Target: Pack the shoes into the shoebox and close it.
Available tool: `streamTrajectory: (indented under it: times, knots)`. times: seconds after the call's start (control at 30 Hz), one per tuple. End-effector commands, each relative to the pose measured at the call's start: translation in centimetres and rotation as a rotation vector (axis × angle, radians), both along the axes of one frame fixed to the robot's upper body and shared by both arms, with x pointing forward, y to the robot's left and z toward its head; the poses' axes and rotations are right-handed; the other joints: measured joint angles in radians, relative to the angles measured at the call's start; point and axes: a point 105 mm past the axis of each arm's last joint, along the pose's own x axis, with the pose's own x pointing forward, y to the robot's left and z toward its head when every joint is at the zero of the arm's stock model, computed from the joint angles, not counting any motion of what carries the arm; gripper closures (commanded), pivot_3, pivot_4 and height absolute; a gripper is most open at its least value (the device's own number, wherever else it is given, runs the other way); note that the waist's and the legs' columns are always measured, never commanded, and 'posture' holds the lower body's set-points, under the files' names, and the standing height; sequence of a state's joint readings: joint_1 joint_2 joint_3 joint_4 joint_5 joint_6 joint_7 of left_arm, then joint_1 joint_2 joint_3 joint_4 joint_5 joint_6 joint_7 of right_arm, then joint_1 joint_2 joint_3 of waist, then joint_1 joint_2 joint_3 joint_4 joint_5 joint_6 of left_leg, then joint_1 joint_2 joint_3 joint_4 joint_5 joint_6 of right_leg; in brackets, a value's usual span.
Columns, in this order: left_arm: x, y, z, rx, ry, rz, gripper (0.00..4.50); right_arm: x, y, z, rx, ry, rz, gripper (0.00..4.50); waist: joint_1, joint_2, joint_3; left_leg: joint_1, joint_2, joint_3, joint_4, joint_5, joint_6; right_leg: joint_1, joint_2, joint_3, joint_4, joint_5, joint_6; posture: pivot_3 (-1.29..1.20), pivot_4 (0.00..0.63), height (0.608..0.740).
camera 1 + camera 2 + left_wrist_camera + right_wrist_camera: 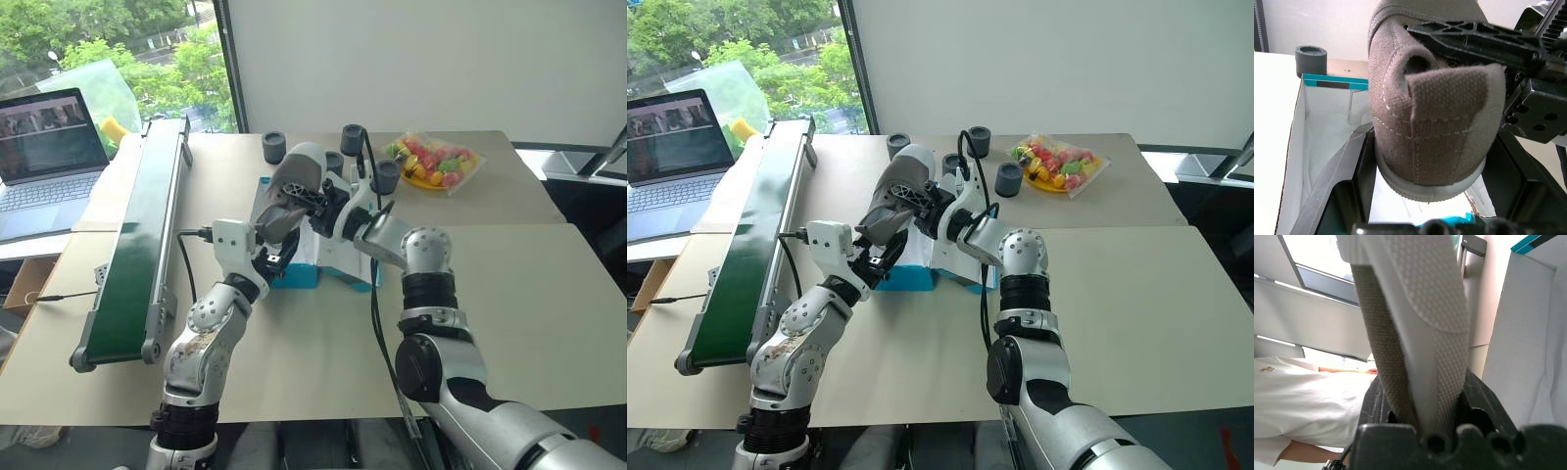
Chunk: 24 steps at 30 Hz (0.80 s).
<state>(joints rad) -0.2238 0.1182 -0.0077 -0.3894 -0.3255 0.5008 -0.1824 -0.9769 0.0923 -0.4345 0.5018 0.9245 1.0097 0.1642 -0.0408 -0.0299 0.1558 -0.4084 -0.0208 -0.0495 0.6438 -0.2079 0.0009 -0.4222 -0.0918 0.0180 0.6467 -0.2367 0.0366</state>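
On the table [509, 284], both end effectors clamp one grey shoe [294, 191] above the shoebox [299, 277]; no readable writing.

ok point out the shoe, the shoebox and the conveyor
shoe [294, 181], left eye view, grey canvas upper
shoebox [297, 278], left eye view, turquoise front wall
conveyor [142, 230], left eye view, green belt surface

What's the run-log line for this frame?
stage: packing | left end effector: shut on shoe heel | right end effector: shut on shoe | shoebox: open
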Motion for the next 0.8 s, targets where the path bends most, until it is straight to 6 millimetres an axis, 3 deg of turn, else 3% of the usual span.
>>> streamTrajectory:
  times: [0.03, 0.1, 0.2, 0.43, 0.6, 0.7, 0.8]
  knots:
    - [-0.2, -0.1, 0.8, 0.068, -0.057, 0.022, 1.9, -0.7, 0.7, 2.4, 0.049, -0.08, 0.031, 4.01, 0.0, 0.0, 0.0, 0.0, 0.0, 0.0, 0.0, 0.0, 0.0, 0.0, 0.0, 0.0, 0.0, 0.0, 0.0, 0.0, 0.15, 0.736]
    - [-0.3, -0.3, 1.1, 0.09, -0.089, 0.011, 0.91, -0.7, 0.6, 2.6, 0.052, -0.079, 0.027, 4.02, 0.0, 0.0, 0.0, 0.0, 0.0, 0.0, 0.0, 0.0, 0.0, 0.0, 0.0, 0.0, 0.0, 0.0, 0.0, 0.0, 0.15, 0.736]
    - [-0.2, -0.5, 1.0, 0.157, -0.105, 0.024, 0.08, -0.4, 0.3, 2.7, 0.056, -0.078, 0.005, 4.02, 0.0, 0.0, 0.0, 0.0, 0.0, 0.0, 0.0, 0.0, 0.0, 0.0, 0.0, 0.0, 0.0, 0.0, 0.0, 0.0, 0.15, 0.736]
    - [-0.7, -0.4, 0.3, 0.211, -0.106, 0.018, 0.08, 2.7, -1.2, 3.8, -0.129, -0.108, -0.184, 4.02, -0.003, 0.0, 0.0, 0.0, 0.0, 0.0, 0.0, 0.0, 0.0, -0.001, 0.0, 0.001, 0.0, 0.0, 0.0, 0.0, 0.15, 0.736]
    - [-0.9, -0.8, -0.2, 0.203, -0.098, 0.01, 0.08, 4.6, -0.6, 5.3, -0.344, -0.093, -0.224, 4.02, -0.002, 0.001, 0.001, 0.0, 0.0, 0.001, 0.0, 0.0, 0.0, -0.001, 0.001, 0.001, -0.001, 0.0, 0.0, 0.0, 0.15, 0.736]
    - [-0.9, -1.4, -0.4, 0.204, -0.101, -0.004, 0.08, 4.6, 0.7, 4.9, -0.468, -0.063, -0.185, 4.02, -0.002, 0.001, 0.001, 0.0, 0.0, 0.002, -0.001, 0.0, 0.0, -0.001, 0.0, 0.001, -0.001, 0.0, 0.0, 0.0, 0.15, 0.736]
    - [-1.7, -1.9, 0.4, 0.329, -0.206, -0.031, 0.08, 4.5, 1.2, 3.5, -0.595, -0.01, -0.175, 4.02, -0.002, 0.001, 0.001, -0.001, 0.001, 0.002, -0.001, 0.0, 0.0, -0.001, 0.0, 0.001, -0.001, 0.0, -0.001, 0.0, 0.15, 0.736]
